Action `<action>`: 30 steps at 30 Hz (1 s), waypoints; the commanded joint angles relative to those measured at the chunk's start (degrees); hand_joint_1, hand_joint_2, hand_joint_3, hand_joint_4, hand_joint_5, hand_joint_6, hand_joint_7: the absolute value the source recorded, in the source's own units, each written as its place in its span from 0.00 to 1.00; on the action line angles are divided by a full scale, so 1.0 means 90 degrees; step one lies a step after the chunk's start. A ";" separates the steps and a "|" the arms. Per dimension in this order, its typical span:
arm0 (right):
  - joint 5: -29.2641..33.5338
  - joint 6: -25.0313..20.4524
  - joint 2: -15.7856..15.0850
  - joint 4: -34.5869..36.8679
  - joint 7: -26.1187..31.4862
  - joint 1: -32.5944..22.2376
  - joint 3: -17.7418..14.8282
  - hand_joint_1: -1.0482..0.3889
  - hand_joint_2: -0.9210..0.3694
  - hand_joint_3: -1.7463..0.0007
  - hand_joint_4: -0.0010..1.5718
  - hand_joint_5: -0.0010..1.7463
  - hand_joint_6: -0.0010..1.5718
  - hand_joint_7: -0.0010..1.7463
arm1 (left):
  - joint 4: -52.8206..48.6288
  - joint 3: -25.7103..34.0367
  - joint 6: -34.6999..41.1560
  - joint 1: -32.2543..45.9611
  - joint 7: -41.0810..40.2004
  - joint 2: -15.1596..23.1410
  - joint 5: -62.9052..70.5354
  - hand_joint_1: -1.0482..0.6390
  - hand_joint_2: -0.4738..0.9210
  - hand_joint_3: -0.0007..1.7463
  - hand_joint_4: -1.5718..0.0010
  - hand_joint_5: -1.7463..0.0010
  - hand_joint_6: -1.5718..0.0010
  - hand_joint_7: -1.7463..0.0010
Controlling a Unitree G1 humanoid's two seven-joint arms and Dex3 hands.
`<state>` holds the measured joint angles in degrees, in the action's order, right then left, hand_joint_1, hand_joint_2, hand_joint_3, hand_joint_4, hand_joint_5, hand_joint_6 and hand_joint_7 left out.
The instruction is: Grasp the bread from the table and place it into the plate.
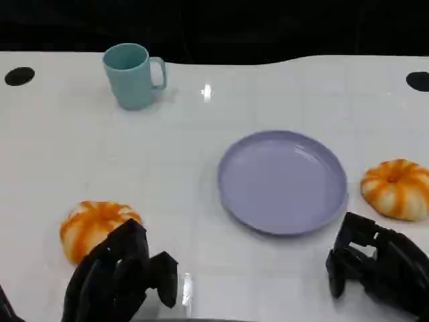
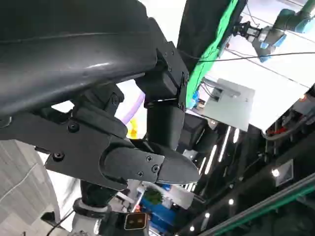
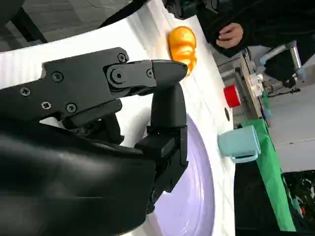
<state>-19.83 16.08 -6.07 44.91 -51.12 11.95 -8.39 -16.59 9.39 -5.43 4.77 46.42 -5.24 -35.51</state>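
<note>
Two round orange-striped bread rolls lie on the white table: one at the front left, one at the right edge. The lavender plate sits between them with nothing on it. My left hand hovers just in front of the left bread, its fingers closed together and holding nothing. My right hand stays near the front right, below the right bread and beside the plate, also without anything in it. In the right wrist view my right hand reaches over the plate, with a bread roll beyond.
A teal mug stands at the back left, well away from both hands. The table's far edge runs along a dark background. The right wrist view shows a person's hand beside the table and a red object.
</note>
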 commanded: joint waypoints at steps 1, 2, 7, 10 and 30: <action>0.0053 -0.0056 -0.0130 -0.0065 0.0067 -0.0082 -0.0030 0.30 0.00 0.87 0.48 1.00 0.39 0.92 | 0.0207 0.0011 0.0172 0.0098 -0.0058 0.0092 -0.0022 0.16 1.00 0.11 0.41 0.00 0.55 0.04; 0.0058 -0.0042 -0.0124 -0.0089 0.0080 -0.0095 -0.0027 0.31 0.00 0.86 0.48 1.00 0.39 0.92 | 0.0195 0.0027 0.0177 0.0093 -0.0049 0.0078 -0.0035 0.16 1.00 0.11 0.41 0.00 0.54 0.06; 0.0047 -0.0064 -0.0112 -0.0147 0.0114 -0.0124 -0.0018 0.31 0.00 0.86 0.47 1.00 0.39 0.92 | 0.0190 0.0054 0.0167 0.0092 -0.0020 0.0054 -0.0029 0.17 1.00 0.12 0.41 0.00 0.54 0.07; -0.0001 -0.0113 -0.0108 -0.0140 0.0063 -0.0118 -0.0030 0.31 0.00 0.86 0.47 1.00 0.39 0.92 | 0.0203 0.0049 0.0058 0.0103 -0.0041 0.0022 0.0028 0.16 1.00 0.12 0.41 0.00 0.54 0.06; 0.0000 -0.0108 -0.0068 -0.0150 0.0104 -0.0117 -0.0025 0.31 0.00 0.87 0.47 1.00 0.39 0.93 | 0.0472 -0.0179 -0.1593 0.0157 -0.0832 0.0522 0.1936 0.15 1.00 0.21 0.70 0.16 0.69 0.47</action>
<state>-19.85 15.29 -6.12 43.40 -50.26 11.16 -8.25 -13.40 8.28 -15.14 6.21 41.70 -3.65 -23.72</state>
